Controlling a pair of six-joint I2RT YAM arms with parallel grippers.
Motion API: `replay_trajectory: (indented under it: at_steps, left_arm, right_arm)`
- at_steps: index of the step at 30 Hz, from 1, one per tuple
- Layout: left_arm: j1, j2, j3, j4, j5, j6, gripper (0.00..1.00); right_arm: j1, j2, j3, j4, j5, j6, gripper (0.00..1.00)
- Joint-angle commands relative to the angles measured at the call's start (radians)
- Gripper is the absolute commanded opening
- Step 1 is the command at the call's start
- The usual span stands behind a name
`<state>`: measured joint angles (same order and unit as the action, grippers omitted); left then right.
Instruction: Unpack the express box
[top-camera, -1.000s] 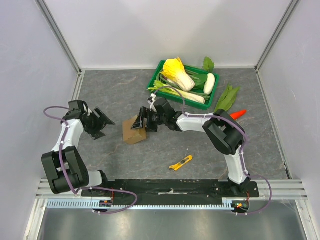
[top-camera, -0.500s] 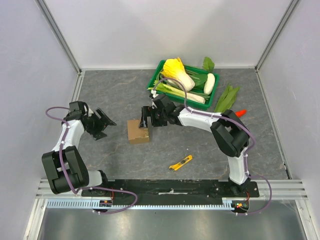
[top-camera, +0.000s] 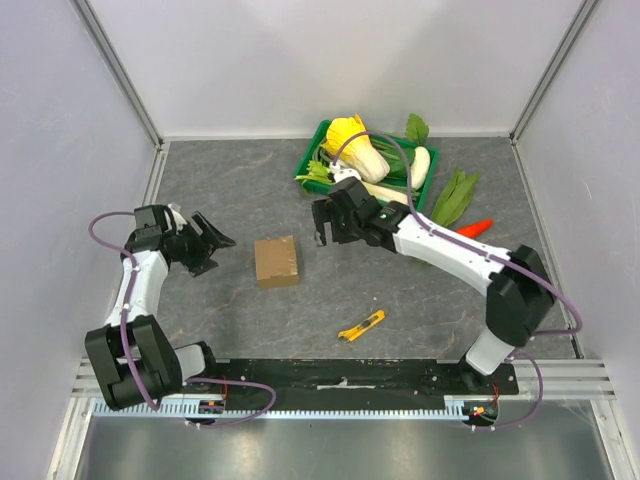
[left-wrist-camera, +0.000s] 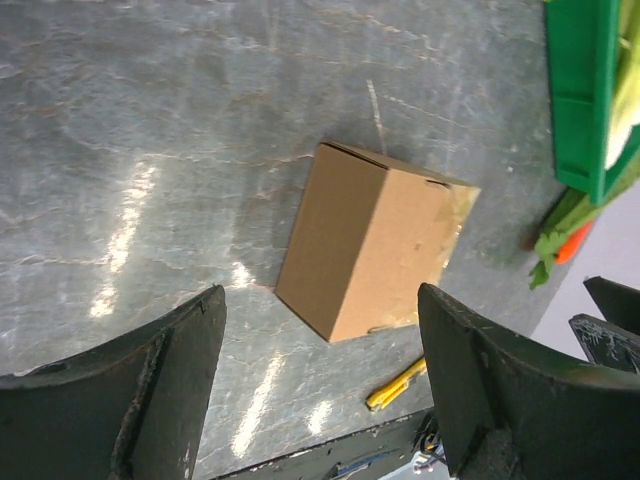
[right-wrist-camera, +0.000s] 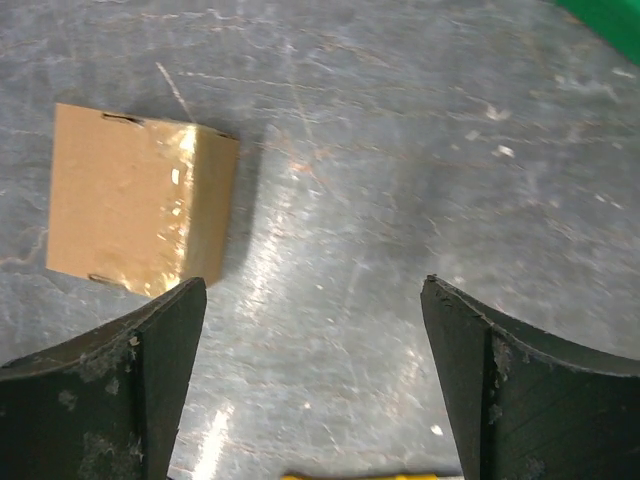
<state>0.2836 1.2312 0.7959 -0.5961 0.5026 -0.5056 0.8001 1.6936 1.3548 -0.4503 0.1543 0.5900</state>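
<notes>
My right claw gapes wide and empty beside the express box. My left claw hangs open, holding nothing.

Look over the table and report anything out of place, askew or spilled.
Some leafy greens and a red vegetable lie on the table outside the green crate, to its right. A yellow utility knife lies loose near the front. The express box sits closed; nothing looks spilled.

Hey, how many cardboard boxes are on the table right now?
1. The express box lies closed on the gray table, between the left gripper and the right gripper. None seems hidden.
</notes>
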Motion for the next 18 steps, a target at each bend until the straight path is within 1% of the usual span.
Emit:
replay_trajectory:
  at_steps: [1,3,4,7,9,10,12,13,14,16,18]
  left_arm:
    - [-0.012,-0.039,-0.035,0.077,0.114,0.019,0.83]
    - [-0.030,-0.038,-0.058,0.097,0.138,0.012,0.83]
    - [-0.040,-0.039,-0.066,0.107,0.146,0.013,0.83]
    - [-0.102,-0.056,-0.084,0.128,0.134,0.012,0.83]
    - [-0.165,-0.071,-0.084,0.133,0.105,0.019,0.82]
    - [-0.207,-0.078,-0.080,0.131,0.091,0.025,0.81]
    - [-0.242,-0.116,-0.072,0.128,0.050,0.029,0.81]
    - [-0.273,-0.128,-0.070,0.133,0.042,0.027,0.81]
    - [-0.273,-0.143,-0.067,0.139,0.037,0.026,0.81]
    - [-0.336,-0.183,-0.060,0.154,0.037,0.026,0.81]
    - [-0.360,-0.206,-0.054,0.162,0.027,0.021,0.81]
  right_arm:
    - [-0.004,-0.106,-0.077,-0.102,0.129,-0.009,0.92]
    - [-0.004,-0.141,-0.101,-0.119,0.125,-0.021,0.89]
    - [-0.004,-0.152,-0.124,-0.143,0.125,-0.021,0.86]
    - [-0.006,-0.204,-0.187,-0.178,0.139,-0.024,0.84]
    - [-0.004,-0.250,-0.223,-0.186,0.149,-0.015,0.85]
    - [-0.004,-0.264,-0.252,-0.201,0.146,0.007,0.85]
    - [-0.004,-0.294,-0.276,-0.229,0.128,0.042,0.86]
    - [-0.004,-0.299,-0.296,-0.238,0.119,0.059,0.86]
    - [-0.006,-0.310,-0.305,-0.248,0.108,0.098,0.87]
    - [-0.002,-0.316,-0.327,-0.271,0.085,0.135,0.87]
    - [-0.004,-0.322,-0.333,-0.300,0.083,0.178,0.87]
